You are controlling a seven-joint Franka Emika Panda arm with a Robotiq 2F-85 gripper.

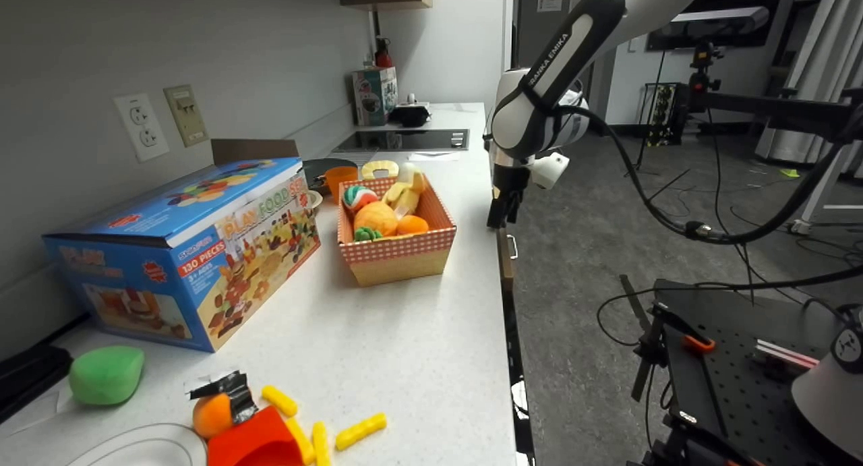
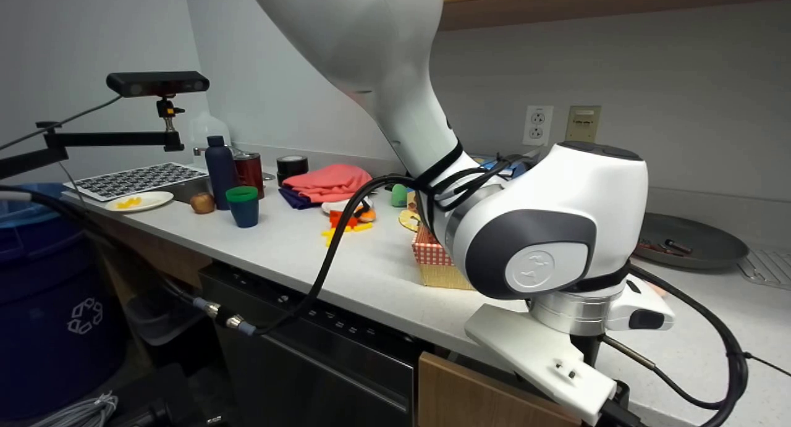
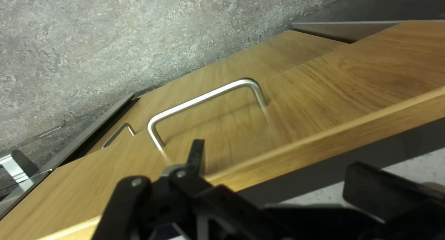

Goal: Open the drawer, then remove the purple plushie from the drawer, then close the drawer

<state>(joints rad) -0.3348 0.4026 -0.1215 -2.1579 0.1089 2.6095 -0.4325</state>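
With end effector (image 3: 276, 163) spread wide and gripping nothing, close at top edge of drawer (image 3: 236, 135), near handle (image 3: 205, 98), beside tabletop (image 1: 425, 351).

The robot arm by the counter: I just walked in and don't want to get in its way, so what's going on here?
The robot arm has its gripper at the top edge of a wooden drawer, jaws spread apart, one finger before the front and the other toward the counter. Nothing looks held, the metal handle included. The drawer appears slightly out, with a dark gap between its front and the counter. The job is removing a purple plushie from it, which I can't make out anywhere.
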